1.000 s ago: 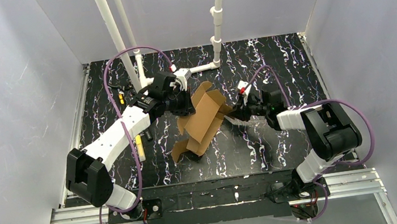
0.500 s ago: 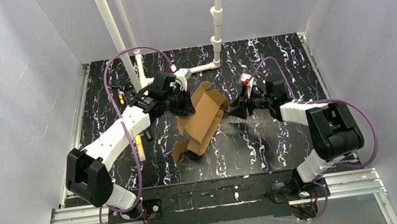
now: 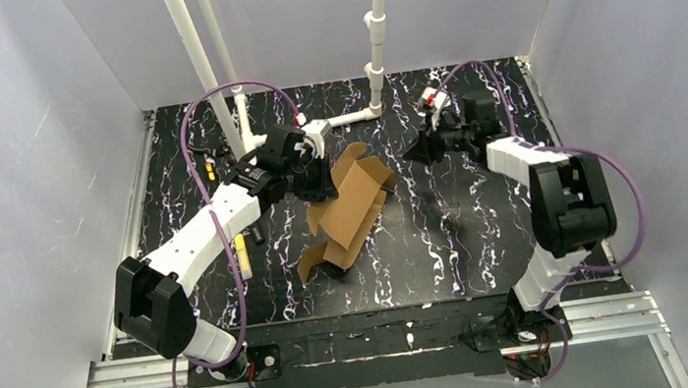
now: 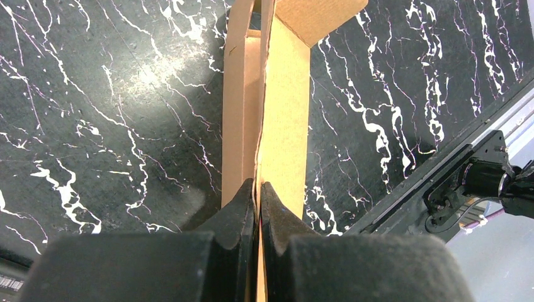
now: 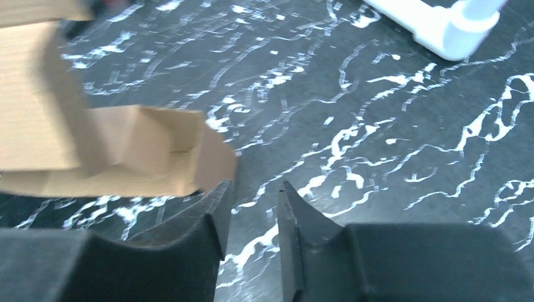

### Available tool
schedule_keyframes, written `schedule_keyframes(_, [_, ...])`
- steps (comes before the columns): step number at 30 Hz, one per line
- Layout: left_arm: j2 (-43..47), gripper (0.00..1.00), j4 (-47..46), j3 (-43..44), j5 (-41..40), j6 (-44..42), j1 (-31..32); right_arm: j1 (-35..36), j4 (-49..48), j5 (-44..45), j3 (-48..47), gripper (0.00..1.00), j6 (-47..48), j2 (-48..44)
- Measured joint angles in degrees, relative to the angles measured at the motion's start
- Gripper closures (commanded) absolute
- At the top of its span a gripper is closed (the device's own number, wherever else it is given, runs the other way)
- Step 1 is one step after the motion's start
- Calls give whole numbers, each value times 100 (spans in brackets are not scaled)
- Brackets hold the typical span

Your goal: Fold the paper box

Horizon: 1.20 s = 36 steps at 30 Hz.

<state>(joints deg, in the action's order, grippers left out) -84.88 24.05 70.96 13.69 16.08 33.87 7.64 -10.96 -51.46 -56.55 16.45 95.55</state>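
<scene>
Desk: Overhead, what's the scene?

Photographer: A plain brown cardboard die-cut box (image 3: 347,208) stands half-formed in the middle of the black marbled table (image 3: 483,226). Its near end is on the surface and its far end is raised by the left gripper (image 3: 321,183). The right gripper (image 3: 417,148) hangs well apart, toward the far edge.

Desk: Left wrist?

Photographer: Fingers pinched tight on a thin upright panel, with flaps falling away toward the table.

Desk: Right wrist?

Photographer: Jaws parted by a narrow gap, nothing between them — a loose flap lies just beyond one finger.

Desk: The step?

Photographer: Likely mid-fold, walls going up. The next move probably calls for the free gripper to reach that flap and press it inward while the other holds — a slip could spring the panel open.
</scene>
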Motion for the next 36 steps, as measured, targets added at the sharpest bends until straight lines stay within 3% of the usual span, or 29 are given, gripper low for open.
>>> schedule_keyframes(4, [0, 100, 4, 0, 33, -4, 0, 317, 9, 800, -662, 72, -302, 866])
schedule_keyframes(13, [0, 100, 44, 0, 68, -83, 0, 879, 52, 1366, -1497, 68, -693, 2017])
schedule_keyframes(24, [0, 100, 44, 0, 94, -111, -2, 977, -236, 254, -1867, 66, -850, 2365])
schedule_keyframes(36, [-4, 100, 175, 2, 72, -109, -2, 951, 173, -463, -1351, 64, 61, 2041])
